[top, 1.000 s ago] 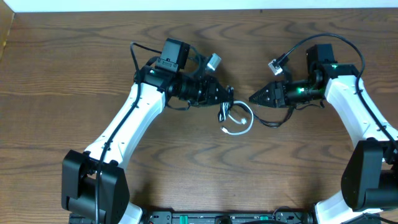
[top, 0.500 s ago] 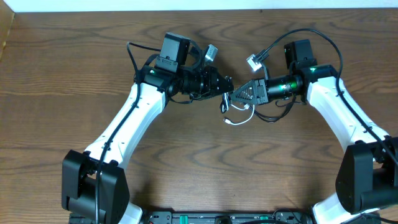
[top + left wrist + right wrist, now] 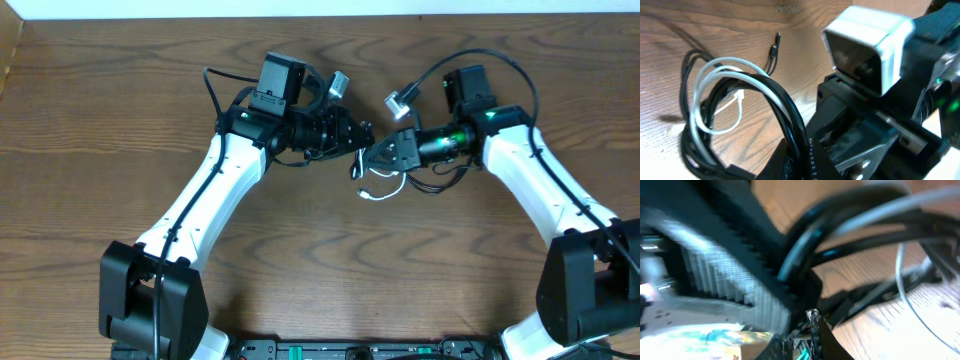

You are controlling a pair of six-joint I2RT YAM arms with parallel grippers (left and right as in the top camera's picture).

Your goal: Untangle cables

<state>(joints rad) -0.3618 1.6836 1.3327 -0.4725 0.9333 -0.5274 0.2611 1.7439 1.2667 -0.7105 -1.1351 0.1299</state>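
**Inspector:** Where are the cables (image 3: 372, 180)?

**Assessor:** About midway between the left and right edges of the tabletop (image 3: 100, 120), a little nearer the far edge than the near one. They form one tangled bunch just on the near side of the spot where the two pincers meet.

**Inspector:** Describe the bunch.

**Assessor:** The white cable (image 3: 384, 193) curls along its near side, its white end pointing toward the left edge. The black cable (image 3: 357, 170) runs on the left side, up to the left pincer (image 3: 363, 141). The left wrist view shows white loops threaded through several black loops. Two small black plugs hang from the bunch, above the wood.

**Inspector:** State of the left pincer?

**Assessor:** Narrow and clamped on the cables. The black strands run straight in at its fingers (image 3: 795, 157).

**Inspector:** And the right pincer (image 3: 377, 156)?

**Assessor:** It is tip to tip with the left one, pressed against the top of the bunch. It is narrow, but I cannot tell whether it is holding anything: from overhead its tips merge with the left pincer's, and the right wrist view is blurred.

**Inspector:** Anything else?

**Assessor:** The right wrist camera (image 3: 865, 47), a white box, fills the upper right of the left wrist view.
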